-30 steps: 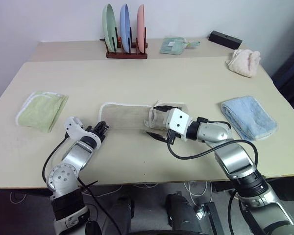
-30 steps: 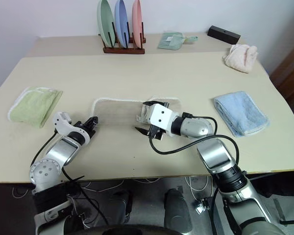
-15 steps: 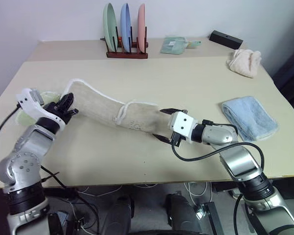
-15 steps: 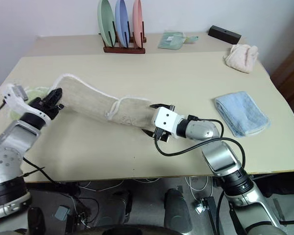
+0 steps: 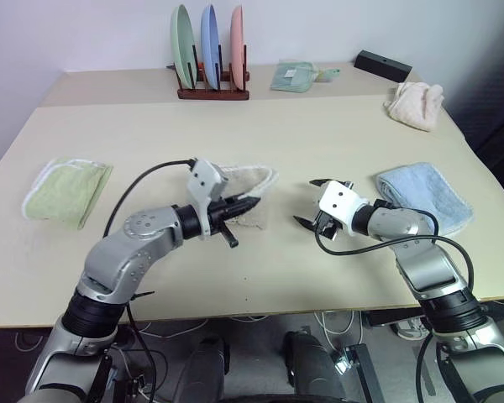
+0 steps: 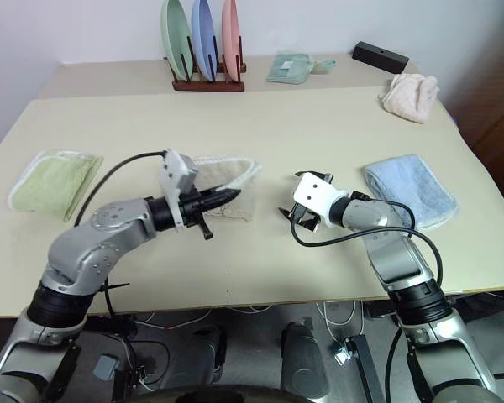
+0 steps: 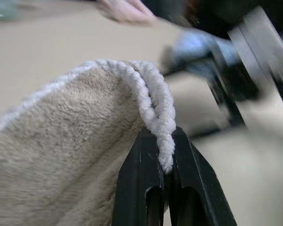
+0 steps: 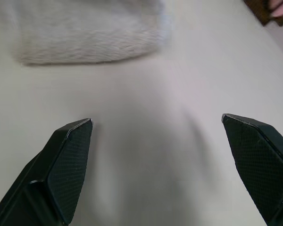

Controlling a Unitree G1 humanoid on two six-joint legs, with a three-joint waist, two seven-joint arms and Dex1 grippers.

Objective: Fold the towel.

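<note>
The beige towel [image 5: 250,177] with its white corded edge lies bunched and doubled over at the table's middle. My left gripper [image 5: 250,201] hovers just above its near side, shut on the towel's corded edge. The left wrist view shows the white cord [image 7: 155,101] pinched between the black fingers [image 7: 141,165], with beige terry [image 7: 61,141] hanging off it. My right gripper [image 5: 312,202] stands open a little to the right of the towel, just above the tabletop, with nothing in it. In the right wrist view the towel [image 8: 85,33] lies beyond the spread fingertips [image 8: 73,141].
A folded light-green towel [image 5: 67,191] lies at the left and a folded light-blue towel [image 5: 424,197] at the right, close to my right arm. At the back stand a plate rack [image 5: 208,50], a green dustpan [image 5: 298,75], a black box [image 5: 385,65] and a cream cloth [image 5: 417,105].
My left gripper took the towel's left end, lifted it out to the far left, then swung it right over the rest. My right gripper drew off right, open.
</note>
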